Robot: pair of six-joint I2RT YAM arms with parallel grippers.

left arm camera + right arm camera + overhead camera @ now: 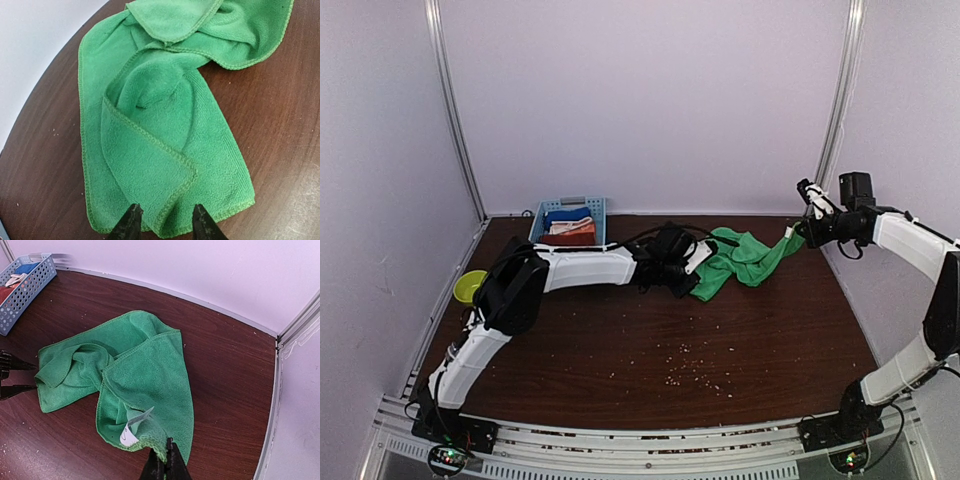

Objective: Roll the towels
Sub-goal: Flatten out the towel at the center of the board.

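Observation:
The bright green towel [740, 258] lies crumpled at the back middle of the table. It also shows in the left wrist view [165, 125] and the right wrist view [135, 370]. My left gripper [685, 275] is open, its jaws [167, 226] standing on either side of a folded corner at the towel's left end. My right gripper [804, 228] is shut on the towel's right corner [167, 460], next to a small white tag [129, 432], and holds that corner above the table. The rust towel [563, 240] lies in the blue basket.
A blue basket [542, 222] at the back left holds the rust towel, a blue cloth [567, 215] and a striped cloth [578, 228]. A yellow-green bowl [470, 287] sits at the left edge. Crumbs [690, 365] are scattered on the near middle.

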